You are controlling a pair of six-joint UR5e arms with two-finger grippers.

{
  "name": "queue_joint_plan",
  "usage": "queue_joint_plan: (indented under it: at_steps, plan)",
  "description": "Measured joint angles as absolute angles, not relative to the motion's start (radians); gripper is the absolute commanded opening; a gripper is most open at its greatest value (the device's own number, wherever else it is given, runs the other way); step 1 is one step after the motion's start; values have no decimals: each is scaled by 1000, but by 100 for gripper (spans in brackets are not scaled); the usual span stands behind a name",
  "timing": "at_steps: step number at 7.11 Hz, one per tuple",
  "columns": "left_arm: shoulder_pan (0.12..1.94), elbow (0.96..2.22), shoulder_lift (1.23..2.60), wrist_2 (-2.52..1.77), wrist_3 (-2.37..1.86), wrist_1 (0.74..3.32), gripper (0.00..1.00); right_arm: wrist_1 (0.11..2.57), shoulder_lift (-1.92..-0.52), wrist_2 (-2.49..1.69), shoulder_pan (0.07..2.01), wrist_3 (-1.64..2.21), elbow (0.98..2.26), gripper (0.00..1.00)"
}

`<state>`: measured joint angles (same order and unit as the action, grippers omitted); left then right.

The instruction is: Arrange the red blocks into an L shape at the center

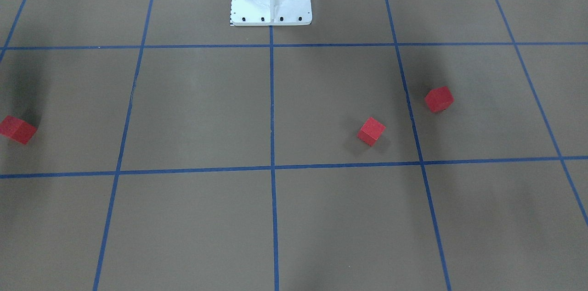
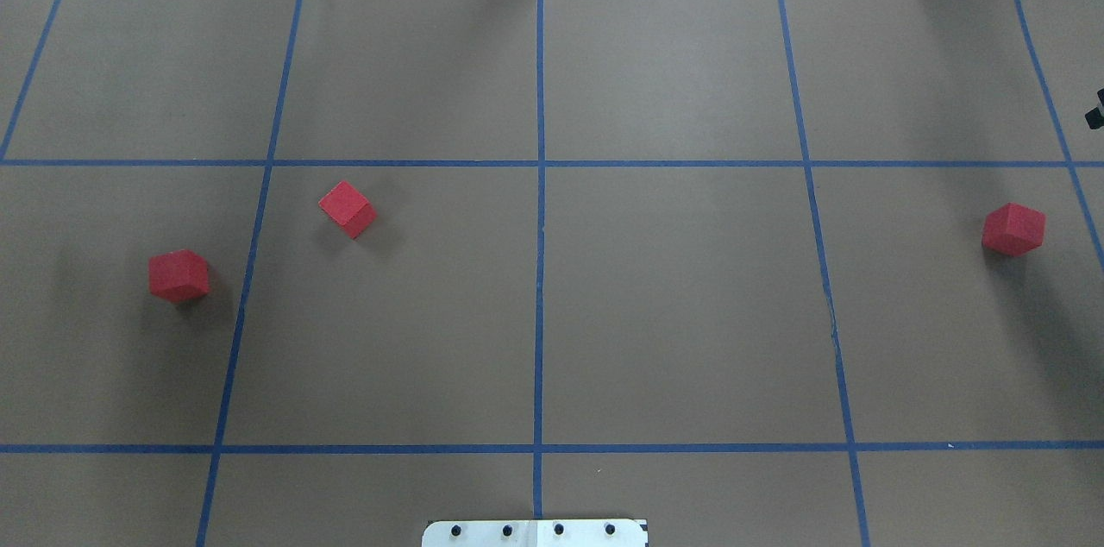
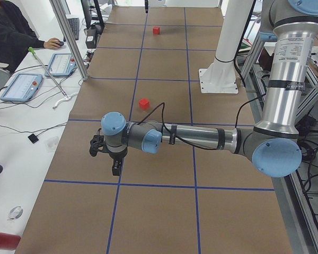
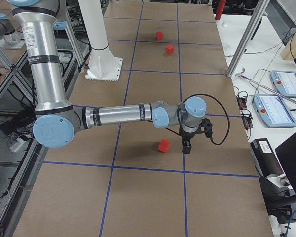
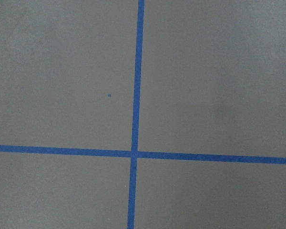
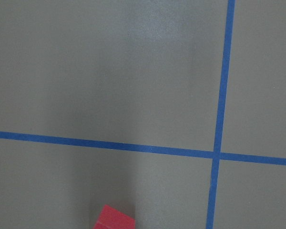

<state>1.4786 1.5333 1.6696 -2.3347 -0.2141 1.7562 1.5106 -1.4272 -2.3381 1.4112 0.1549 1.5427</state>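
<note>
Blocks first: three little red cubes, none touching, none at the center (image 2: 539, 305) yet. The outer left block (image 2: 178, 276) sits in the outer square on the robot's left. The inner left block (image 2: 348, 208) is one square in, turned diagonal to the grid. The right block (image 2: 1013, 229) is way off on the other side. So the L isn't even started, imo.

The left arm (image 3: 164, 138) reaches out well above the tabletop (image 2: 673, 55). Its wrist cam sees only a tape cross (image 5: 133, 153), no cube. The right arm (image 4: 123, 114) hangs just beside the right block, which peeks in at the bottom of its wrist cam. As for left jaws and right jaws, they only show in the side cams, and both are spread wide open.

Handling guess: they look light, rigid and matte, so not slippery and nothing to break. I'd pinch two opposite flat faces, mid-height, with the wrist turned to match each cube's rotation. Grab on the corners and it'll likely twist out. Being so light, they could skid when nudged together.
</note>
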Motion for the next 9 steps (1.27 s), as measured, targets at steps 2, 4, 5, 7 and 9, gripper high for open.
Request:
queue_joint_plan:
  at_steps: [2, 4, 5, 7, 9]
  plan:
    - [1476, 1545, 1664, -2333, -212, 1757, 100, 1509, -1431, -2344, 1412, 155, 1545, 100]
    - [1475, 1552, 1649, -2328, -207, 1765, 100, 1507, -1443, -2357, 1412, 149, 1587, 100]
    - [1473, 1553, 1626, -2328, -204, 1791, 100, 1505, -1455, -2361, 1400, 146, 1614, 100]
    - [1473, 1548, 1585, -2328, -203, 1866, 100, 1486, -1482, -2363, 1314, 148, 1627, 100]
    - [1471, 1546, 1576, -2328, -203, 1883, 100, 1477, -1487, -2338, 1220, 147, 1620, 100]
